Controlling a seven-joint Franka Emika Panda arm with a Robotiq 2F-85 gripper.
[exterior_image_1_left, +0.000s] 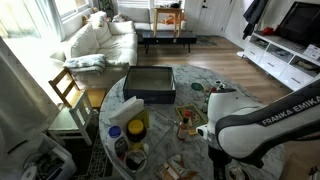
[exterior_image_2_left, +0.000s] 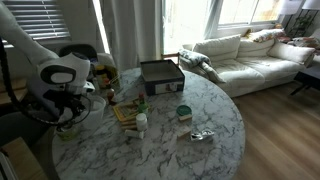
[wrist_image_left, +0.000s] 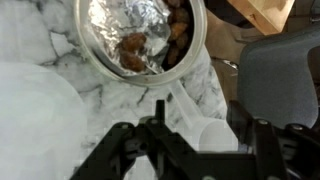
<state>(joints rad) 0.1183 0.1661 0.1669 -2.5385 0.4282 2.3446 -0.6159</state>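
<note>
Living room: round marble bench, white sofa behind it in both exterior views, TV at the upper right of an exterior view.

Only legible writing is "FRANKA EMIKA" on your arm, lower right of that frame. Labels on the jars and bottles on the bench are too small to read.

Your hand comes in from the bottom edge of the wrist view. Its fingers stand apart, with nothing clamped between them.

Nearest thing is a white scoop, then the foil-lined bowl with brown food in it. It sits at the top centre of the wrist view, on the marble, just beyond the fingertips and untouched. You also have a white rounded object filling the left of that frame, just beside the bowl.

The black box sits at the upper centre of the bench, well apart from your hand. A wooden chair stands at the left of the frame, beside the bench.
</note>
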